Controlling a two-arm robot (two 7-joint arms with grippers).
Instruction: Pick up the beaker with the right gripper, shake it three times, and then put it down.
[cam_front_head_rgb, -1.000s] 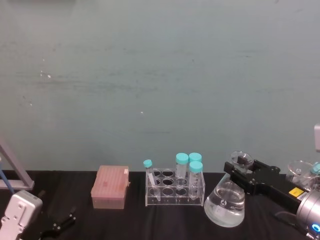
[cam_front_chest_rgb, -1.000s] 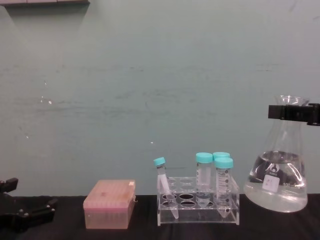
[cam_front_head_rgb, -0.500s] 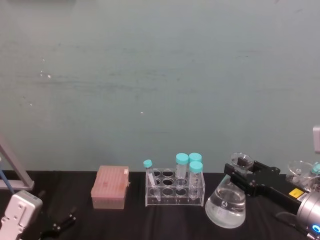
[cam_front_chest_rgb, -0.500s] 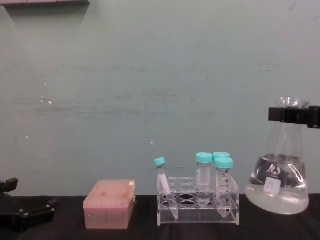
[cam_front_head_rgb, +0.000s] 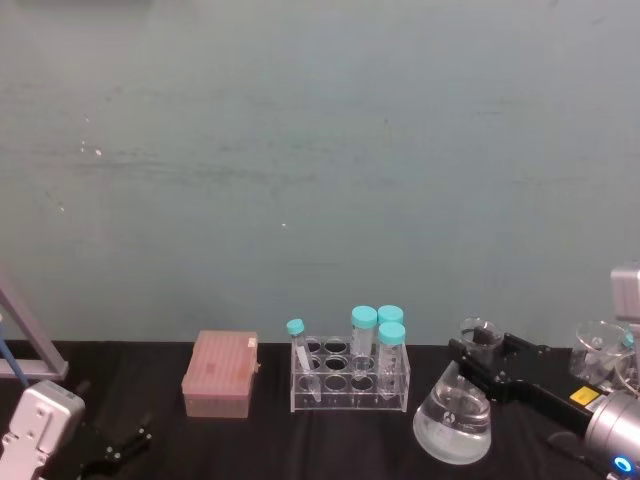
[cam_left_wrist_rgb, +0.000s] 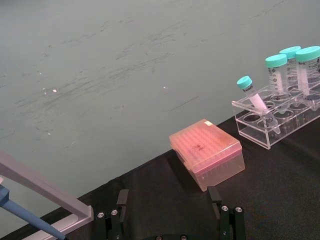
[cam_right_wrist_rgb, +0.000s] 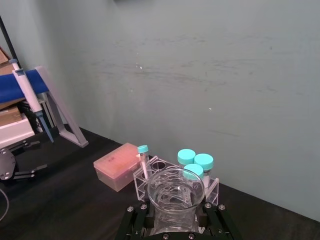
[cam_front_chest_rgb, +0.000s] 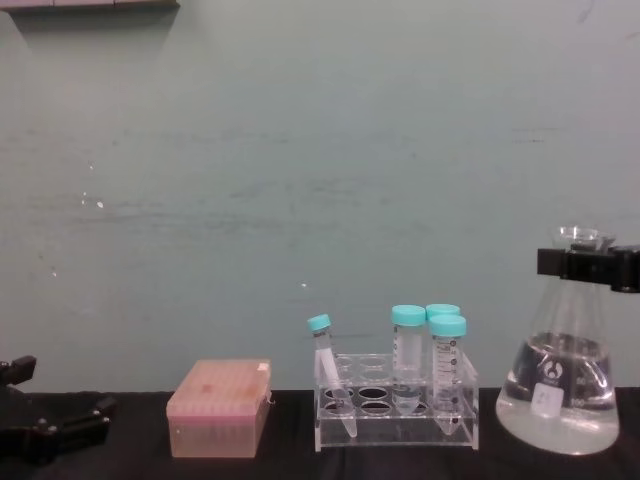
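Your left claw (cam_front_head_rgb: 118, 448) sits lower left, jaws apart; pink box (cam_front_head_rgb: 220, 374), then tube rack (cam_front_head_rgb: 350, 385) mid-frame; lower right, beaker (cam_front_head_rgb: 453, 428) upright, right claw (cam_front_head_rgb: 479, 350) clamped on its neck, base near the tabletop (cam_front_head_rgb: 330, 440).

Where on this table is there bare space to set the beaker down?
Bare black table lies in front of the pink box and tube rack, and between the box and left gripper. The right end is crowded: beaker, right gripper, more glassware.
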